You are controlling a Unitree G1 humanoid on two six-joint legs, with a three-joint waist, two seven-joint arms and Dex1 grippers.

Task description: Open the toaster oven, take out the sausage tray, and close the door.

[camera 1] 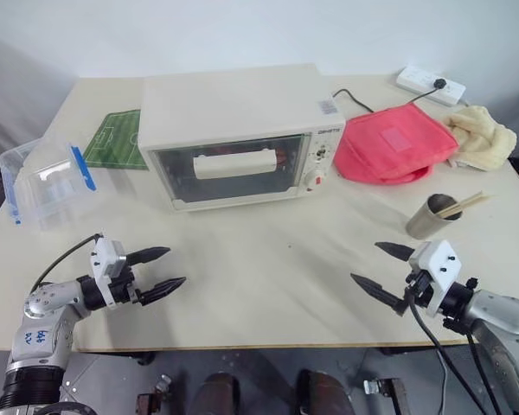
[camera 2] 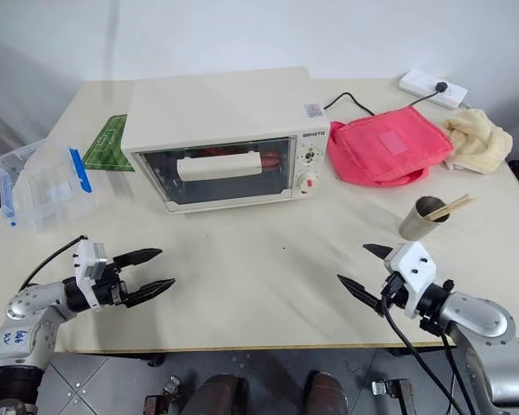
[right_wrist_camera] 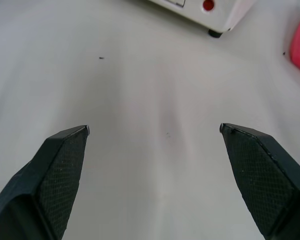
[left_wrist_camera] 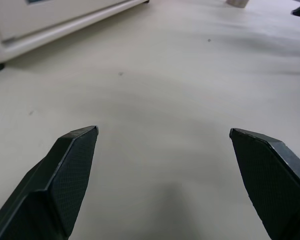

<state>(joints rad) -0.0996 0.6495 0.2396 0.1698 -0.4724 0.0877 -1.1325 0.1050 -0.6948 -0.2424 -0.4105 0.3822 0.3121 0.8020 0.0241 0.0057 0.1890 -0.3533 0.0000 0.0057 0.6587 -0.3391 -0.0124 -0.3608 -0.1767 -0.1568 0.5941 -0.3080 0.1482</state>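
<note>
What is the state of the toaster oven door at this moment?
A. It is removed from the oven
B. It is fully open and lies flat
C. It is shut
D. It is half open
C: the door stands flush against the front of the toaster oven, with its bar handle horizontal.

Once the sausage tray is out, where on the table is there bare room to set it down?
Bare table in front of the toaster oven, between the left gripper and right gripper. Crowded: plastic box on the left; red pouch and metal cup on the right.
</note>
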